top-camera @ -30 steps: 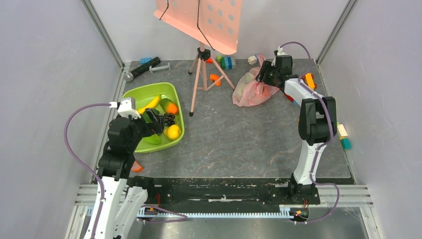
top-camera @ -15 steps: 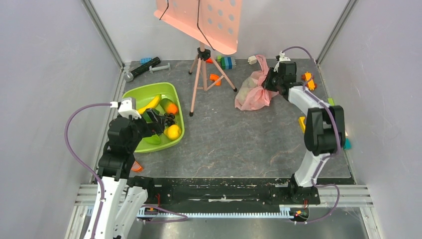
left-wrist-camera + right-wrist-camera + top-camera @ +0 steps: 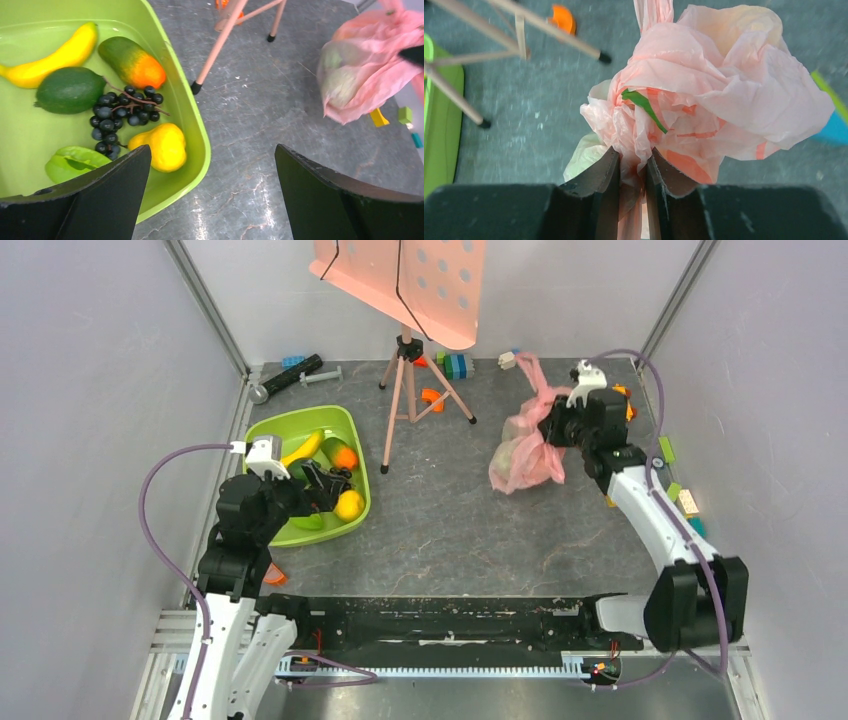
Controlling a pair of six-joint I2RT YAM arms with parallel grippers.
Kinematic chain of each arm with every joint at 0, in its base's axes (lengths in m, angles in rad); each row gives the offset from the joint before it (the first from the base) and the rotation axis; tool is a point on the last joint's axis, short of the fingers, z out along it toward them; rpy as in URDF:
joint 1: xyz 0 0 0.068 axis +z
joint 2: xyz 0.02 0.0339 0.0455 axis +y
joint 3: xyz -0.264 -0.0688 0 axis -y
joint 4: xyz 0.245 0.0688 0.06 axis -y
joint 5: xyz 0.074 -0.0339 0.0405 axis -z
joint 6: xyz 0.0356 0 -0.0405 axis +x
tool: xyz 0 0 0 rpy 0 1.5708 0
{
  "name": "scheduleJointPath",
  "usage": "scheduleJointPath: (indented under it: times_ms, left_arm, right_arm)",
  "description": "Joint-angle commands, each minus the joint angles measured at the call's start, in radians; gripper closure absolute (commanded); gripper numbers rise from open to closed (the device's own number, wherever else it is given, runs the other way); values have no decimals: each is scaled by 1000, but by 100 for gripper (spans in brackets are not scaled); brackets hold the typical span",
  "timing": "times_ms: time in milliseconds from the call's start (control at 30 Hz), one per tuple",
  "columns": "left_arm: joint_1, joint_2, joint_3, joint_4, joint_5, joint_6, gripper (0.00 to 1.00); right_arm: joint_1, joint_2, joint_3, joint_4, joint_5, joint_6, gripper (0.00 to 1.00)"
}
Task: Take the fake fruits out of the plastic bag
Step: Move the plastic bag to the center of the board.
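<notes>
Right wrist view shows the right tool [image 3: 631,167] pinched tight on the bunched plastic bag [image 3: 724,90] at the far right of the table [image 3: 460,530], pale fake fruits [image 3: 341,85] inside, so bringing the bag nearer and setting it down looks next, while the left tool [image 3: 211,155] gapes empty above the green tray [image 3: 182,100].

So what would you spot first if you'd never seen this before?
First, the crumpled pink plastic bag at the far right of the table, pinched by the right gripper, with something pale green showing through it. Next, the bright green tray on the left, holding a banana, black grapes and other fruit. At the back, a big pink panel stands on a tripod.
</notes>
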Motion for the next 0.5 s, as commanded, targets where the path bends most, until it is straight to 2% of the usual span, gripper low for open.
scheduleJointPath:
  times_ms: [0, 133, 267, 367, 467]
  left_arm:
    - [-1, 6, 3, 51, 121, -16, 0]
    - [-1, 7, 8, 56, 174, -47, 0]
    - [-1, 5, 23, 59, 194, -69, 0]
    - [-2, 1, 37, 59, 202, -80, 0]
    - [-3, 0, 42, 59, 210, -91, 0]
  right_arm:
    - [55, -154, -142, -57, 28, 41, 76]
    - [109, -325, -310, -25, 94, 205, 77]
    - [197, -523, -506, 71, 206, 436, 75]
    - [296, -640, -581, 84, 348, 588, 71]
    - [394, -695, -601, 74, 469, 673, 68]
